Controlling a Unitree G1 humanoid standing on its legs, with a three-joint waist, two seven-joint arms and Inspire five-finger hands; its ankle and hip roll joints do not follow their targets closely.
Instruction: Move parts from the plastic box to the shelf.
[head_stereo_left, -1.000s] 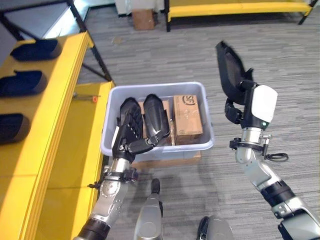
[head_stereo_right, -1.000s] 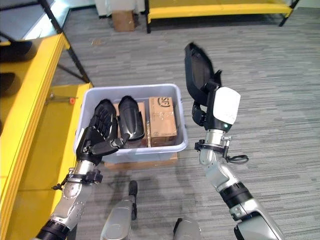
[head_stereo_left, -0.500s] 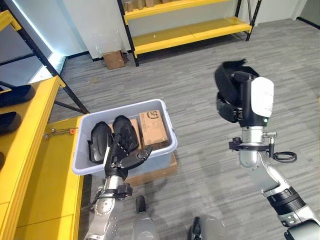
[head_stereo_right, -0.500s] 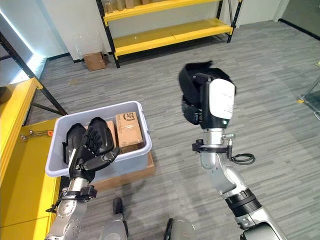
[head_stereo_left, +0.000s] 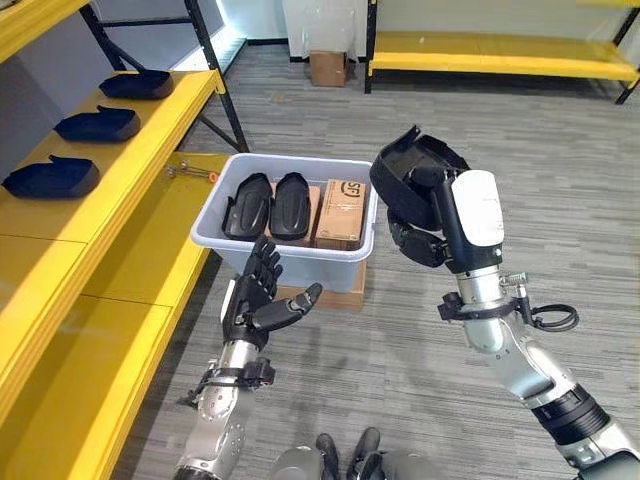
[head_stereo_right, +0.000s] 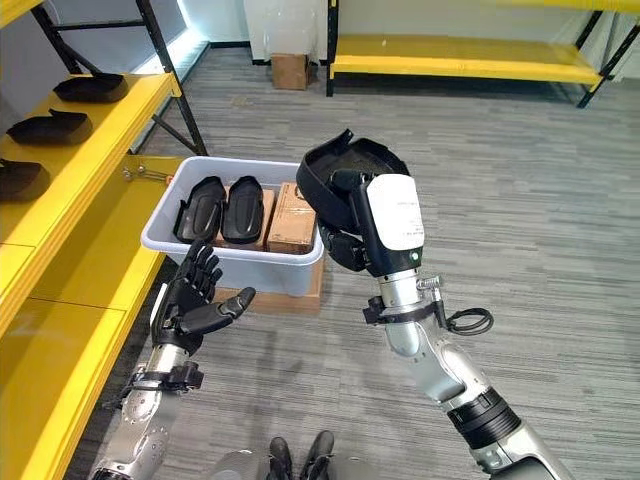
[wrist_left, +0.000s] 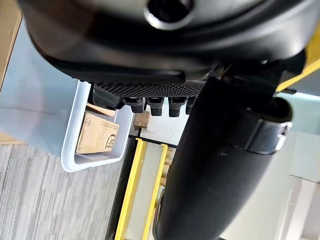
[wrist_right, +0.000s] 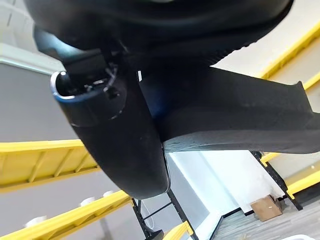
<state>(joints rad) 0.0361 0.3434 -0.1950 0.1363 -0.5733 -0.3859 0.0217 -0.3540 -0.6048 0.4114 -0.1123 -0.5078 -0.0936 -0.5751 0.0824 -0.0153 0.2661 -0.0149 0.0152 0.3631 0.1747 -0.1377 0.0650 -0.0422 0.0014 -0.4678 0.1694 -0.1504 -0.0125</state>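
A: Position of carried part relative to pale grey plastic box (head_stereo_left: 285, 268)?
B: Curved black moulded part (head_stereo_right: 345, 178) raised well above floor, just right of box; right hand (head_stereo_right: 345, 240) curled round it, clamped.
A: Left hand (head_stereo_left: 252, 300)?
B: Just in front of box's near wall, fingers spread straight, holding nothing.
A: Box contents?
B: Two more black moulded parts (head_stereo_left: 270, 204) side by side, brown cardboard carton (head_stereo_left: 341, 212) to their right. Three dark parts (head_stereo_left: 95, 125) on yellow shelf (head_stereo_left: 120, 170) left of box.
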